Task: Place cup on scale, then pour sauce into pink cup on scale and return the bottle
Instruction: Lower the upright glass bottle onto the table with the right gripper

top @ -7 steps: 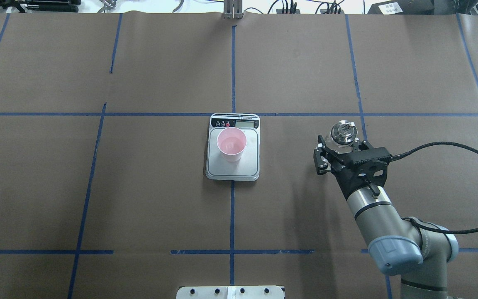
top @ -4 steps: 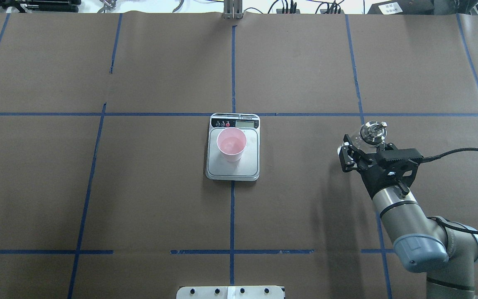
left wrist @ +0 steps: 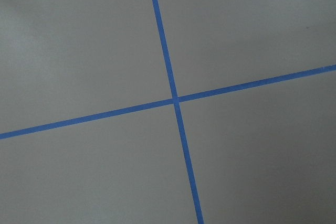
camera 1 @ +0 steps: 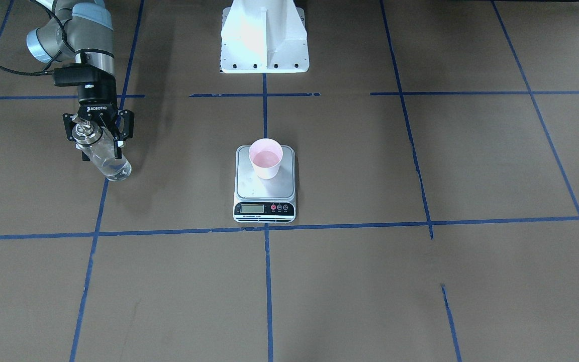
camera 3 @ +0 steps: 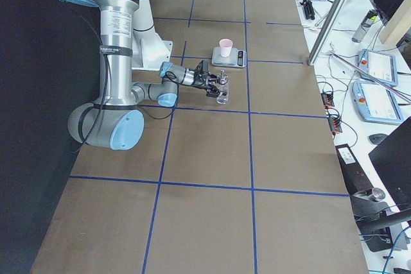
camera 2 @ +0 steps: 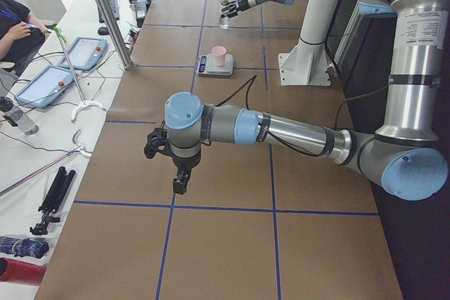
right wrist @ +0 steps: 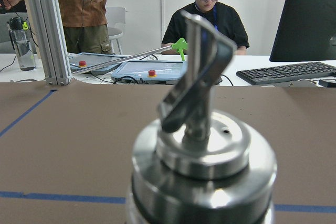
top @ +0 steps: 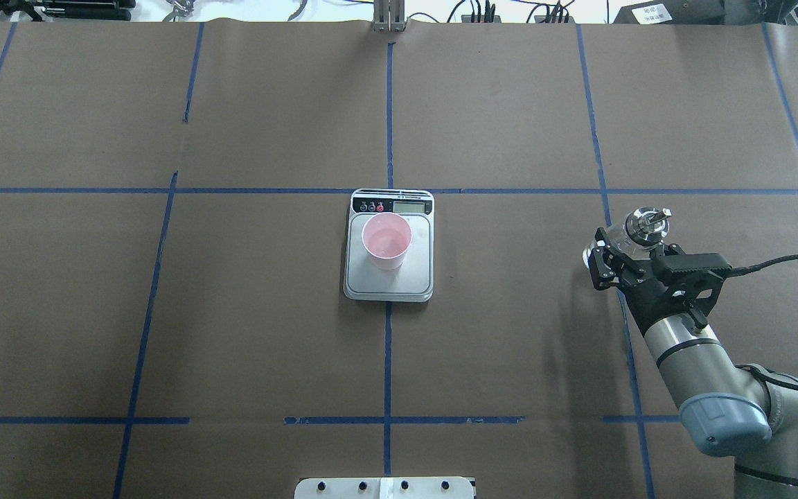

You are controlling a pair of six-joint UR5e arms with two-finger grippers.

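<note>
Now, with our right gripper (camera 1: 97, 131) clamped around the glass bottle (camera 1: 110, 165), we should lower it straight beneath the hand, letting go only once it stands.

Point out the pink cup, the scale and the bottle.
cup (top: 386, 238): overhead exterior, pink inside.
scale (top: 388, 283): overhead exterior, bare steel platform.
bottle (camera 1: 109, 165): exterior front-facing, clear glass body.

table (top: 267, 312): brown, blue tape grid (top: 386, 360) | white desk (right wrist: 262, 60) beyond | white wall (right wrist: 142, 3)
</note>
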